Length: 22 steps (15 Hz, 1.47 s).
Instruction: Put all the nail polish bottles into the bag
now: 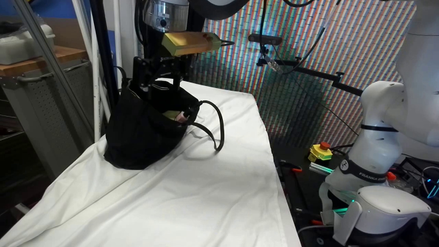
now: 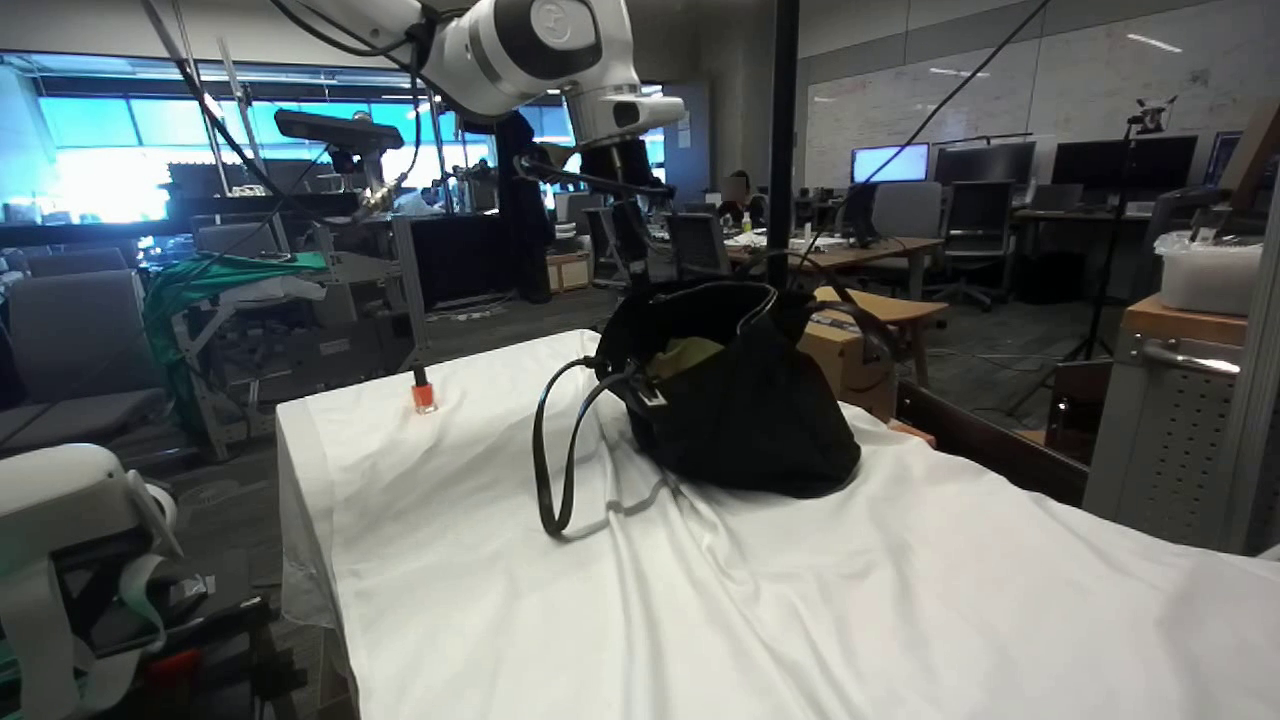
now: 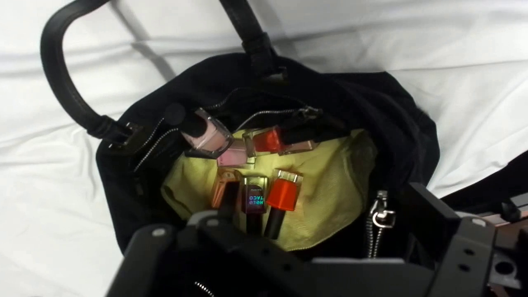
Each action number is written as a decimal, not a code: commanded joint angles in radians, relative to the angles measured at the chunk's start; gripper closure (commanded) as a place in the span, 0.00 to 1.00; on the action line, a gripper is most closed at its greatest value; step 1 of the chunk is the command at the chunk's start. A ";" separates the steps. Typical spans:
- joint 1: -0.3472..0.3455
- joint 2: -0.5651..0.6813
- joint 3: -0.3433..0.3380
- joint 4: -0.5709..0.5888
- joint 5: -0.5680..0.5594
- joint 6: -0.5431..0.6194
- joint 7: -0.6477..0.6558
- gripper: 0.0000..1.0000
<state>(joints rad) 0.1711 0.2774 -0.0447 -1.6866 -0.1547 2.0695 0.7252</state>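
The black bag [image 1: 144,133] stands open on the white-covered table and also shows in an exterior view [image 2: 750,410]. In the wrist view its yellowish-green lining [image 3: 330,181] holds several nail polish bottles: a pale pink one [image 3: 212,138], a pink one [image 3: 235,154], a red one [image 3: 267,140], a copper-orange one [image 3: 222,185], a dark one [image 3: 254,196] and a red-orange one [image 3: 284,194]. An orange-red bottle [image 2: 424,393] stands upright on the table, outside the bag. My gripper [image 1: 161,84] is over the bag's mouth, fingers apart, with nothing seen between them.
A looped bag handle [image 1: 221,127] lies out over the cloth. A dark pole [image 2: 785,130] rises behind the bag. The table's edge [image 1: 271,151] runs along the robot base [image 1: 387,206]. A grey cart [image 1: 51,103] stands beside the table.
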 commanded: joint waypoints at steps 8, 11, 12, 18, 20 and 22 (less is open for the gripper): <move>0.061 -0.075 0.097 -0.134 -0.031 0.040 0.134 0.00; 0.079 -0.071 0.119 -0.152 -0.038 0.043 0.160 0.00; 0.086 -0.071 0.126 -0.157 -0.039 0.043 0.168 0.00; 0.121 -0.068 0.160 -0.193 -0.039 0.050 0.210 0.00; 0.129 -0.063 0.169 -0.197 -0.037 0.050 0.218 0.00; 0.137 -0.059 0.178 -0.205 -0.034 0.055 0.224 0.00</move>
<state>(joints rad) 0.2987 0.2335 0.1204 -1.8642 -0.1743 2.0939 0.9203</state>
